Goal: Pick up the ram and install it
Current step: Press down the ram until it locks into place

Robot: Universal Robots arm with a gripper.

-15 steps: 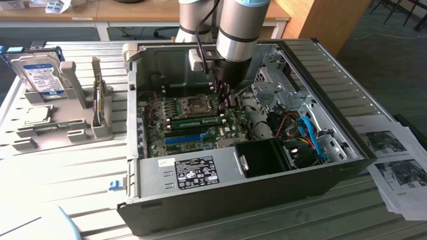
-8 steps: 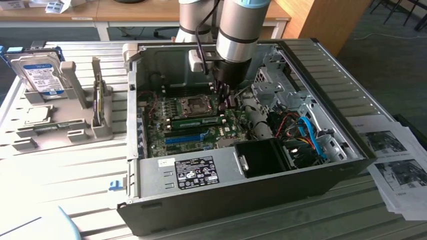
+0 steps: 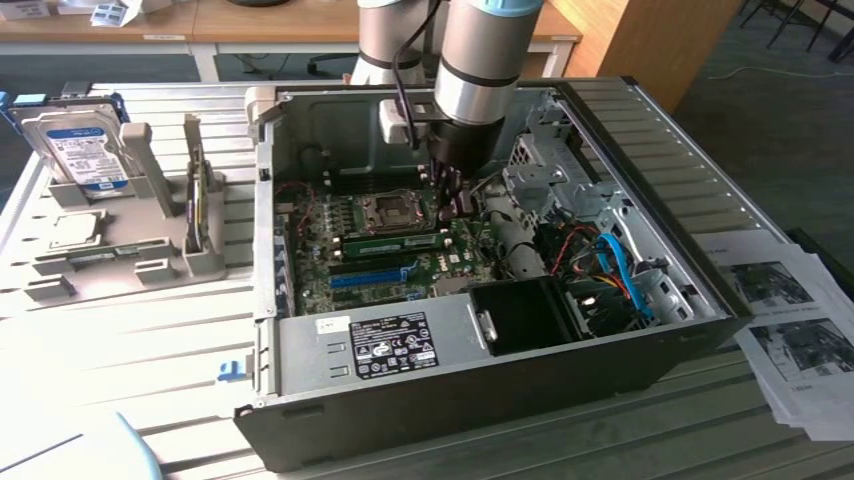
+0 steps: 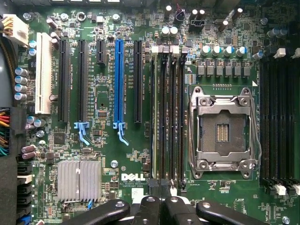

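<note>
We judge the installing step to be in hand, not the pick-up. The ram already lies inside the open computer case, along the memory slots beside the empty processor socket. In the wrist view it appears edge-on as a thin pale strip, in the slot of that bank farthest from the socket. The gripper hangs low in the case, close over the board and near one end of the stick. In the wrist view the jaws stand together with nothing visible between them.

If the stick is not yet fully home, seating it calls for a straight push down along its top edge, square to the motherboard, with the slot's end latches free to close. A tilted press could jam it or strain the board.

Much is hard to settle. The fingertips show at the bottom of the wrist view, but the arm covers them in the exterior view, so we cannot say whether they touch the ram. We also cannot tell whether the latches have closed or how deep the stick sits. The case stands on a slatted bench.
</note>
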